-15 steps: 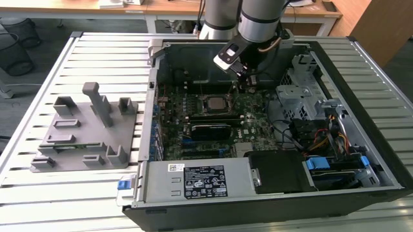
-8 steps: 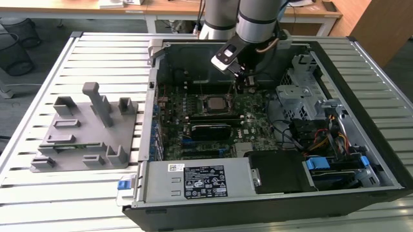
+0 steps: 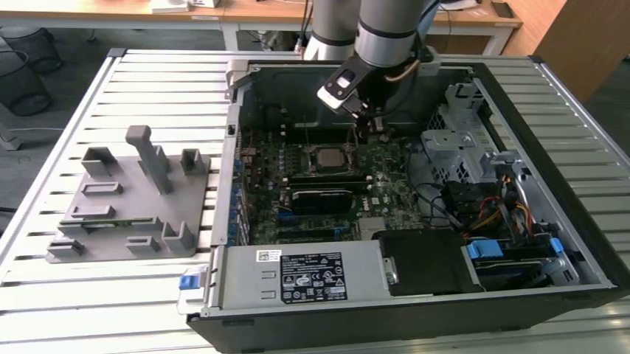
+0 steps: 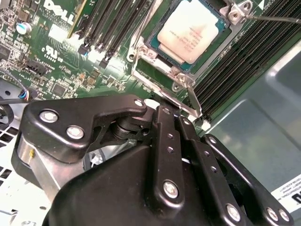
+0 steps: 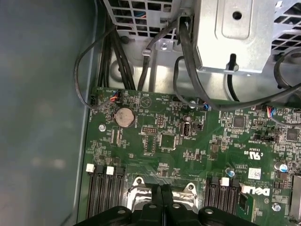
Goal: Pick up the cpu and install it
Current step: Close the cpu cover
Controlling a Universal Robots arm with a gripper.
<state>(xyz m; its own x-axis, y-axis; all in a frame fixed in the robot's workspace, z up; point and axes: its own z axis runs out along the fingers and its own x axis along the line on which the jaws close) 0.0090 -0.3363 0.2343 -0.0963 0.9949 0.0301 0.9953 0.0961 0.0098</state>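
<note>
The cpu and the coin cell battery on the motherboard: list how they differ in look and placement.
Shape: the cpu is square, the coin cell battery is round. Setting: the cpu lies inside a metal-framed socket between memory slots; the coin cell battery sits near the board's edge, by the cables. Shared: both show pale silvery tops and lie flat on the green motherboard.

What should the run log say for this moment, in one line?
chip: lies in socket | claw: shut, nothing held, near socket edge
</note>
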